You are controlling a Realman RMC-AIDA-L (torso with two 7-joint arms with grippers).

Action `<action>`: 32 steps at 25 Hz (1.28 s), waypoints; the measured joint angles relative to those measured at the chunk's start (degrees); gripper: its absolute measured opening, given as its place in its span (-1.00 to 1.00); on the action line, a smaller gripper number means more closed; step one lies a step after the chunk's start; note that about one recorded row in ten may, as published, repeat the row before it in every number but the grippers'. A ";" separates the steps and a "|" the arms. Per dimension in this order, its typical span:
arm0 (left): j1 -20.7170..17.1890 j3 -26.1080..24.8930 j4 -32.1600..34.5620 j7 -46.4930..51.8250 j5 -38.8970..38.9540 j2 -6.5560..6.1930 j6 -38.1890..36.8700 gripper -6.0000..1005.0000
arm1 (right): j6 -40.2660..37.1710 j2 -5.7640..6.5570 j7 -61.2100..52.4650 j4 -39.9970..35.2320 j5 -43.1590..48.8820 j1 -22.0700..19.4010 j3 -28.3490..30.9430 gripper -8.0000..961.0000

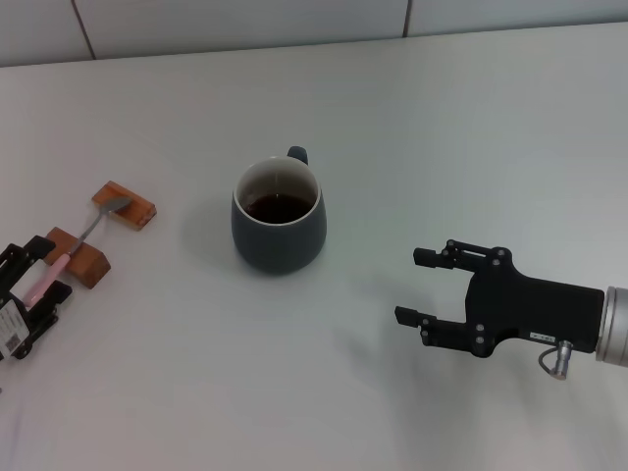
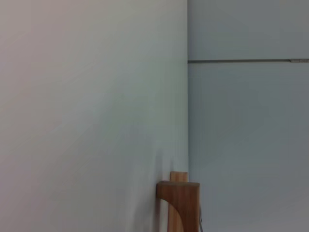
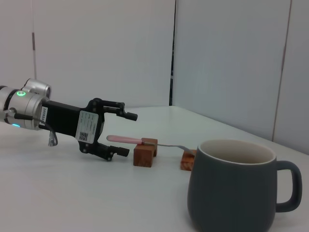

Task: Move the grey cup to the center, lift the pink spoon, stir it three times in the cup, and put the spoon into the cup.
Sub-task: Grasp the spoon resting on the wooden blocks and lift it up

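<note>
The grey cup (image 1: 280, 231) stands mid-table with dark liquid inside and its handle turned away from me; it fills the near foreground of the right wrist view (image 3: 235, 191). The pink spoon (image 1: 67, 252) lies across two brown wooden blocks at the far left, its bowl on the farther block. My left gripper (image 1: 47, 270) is open, its fingers on either side of the pink handle's end, as the right wrist view (image 3: 120, 134) also shows with the spoon (image 3: 124, 139) between them. My right gripper (image 1: 412, 287) hovers open and empty to the right of the cup.
The two wooden blocks (image 1: 126, 204) (image 1: 80, 257) hold the spoon above the white table (image 1: 412, 128). Both blocks show in the left wrist view. A white panelled wall (image 3: 227, 63) rises behind the table's far edge.
</note>
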State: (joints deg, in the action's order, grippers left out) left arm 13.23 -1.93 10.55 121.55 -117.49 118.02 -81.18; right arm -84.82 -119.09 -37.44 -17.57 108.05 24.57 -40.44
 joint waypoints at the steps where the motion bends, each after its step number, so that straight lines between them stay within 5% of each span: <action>1: 0.00 0.00 0.00 0.00 0.00 0.00 0.00 0.41 | 0.00 0.00 0.00 0.00 0.00 0.00 0.00 0.55; 8: 0.44 0.31 0.32 0.40 -0.20 0.01 0.16 0.40 | 0.00 0.00 0.00 0.17 -0.04 0.32 0.03 0.55; 12: 0.45 0.65 0.25 0.95 -0.20 0.01 0.79 0.07 | 0.00 0.00 0.00 0.14 -0.04 0.40 0.01 0.55; 32: 0.49 0.80 -0.10 1.28 -0.29 0.01 2.13 -0.10 | 0.00 0.00 0.00 -0.01 -0.04 0.45 0.00 0.55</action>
State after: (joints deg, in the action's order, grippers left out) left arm 13.72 -1.13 10.45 122.82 -117.78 118.04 -79.04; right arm -84.81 -119.09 -37.44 -17.58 108.01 25.02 -40.43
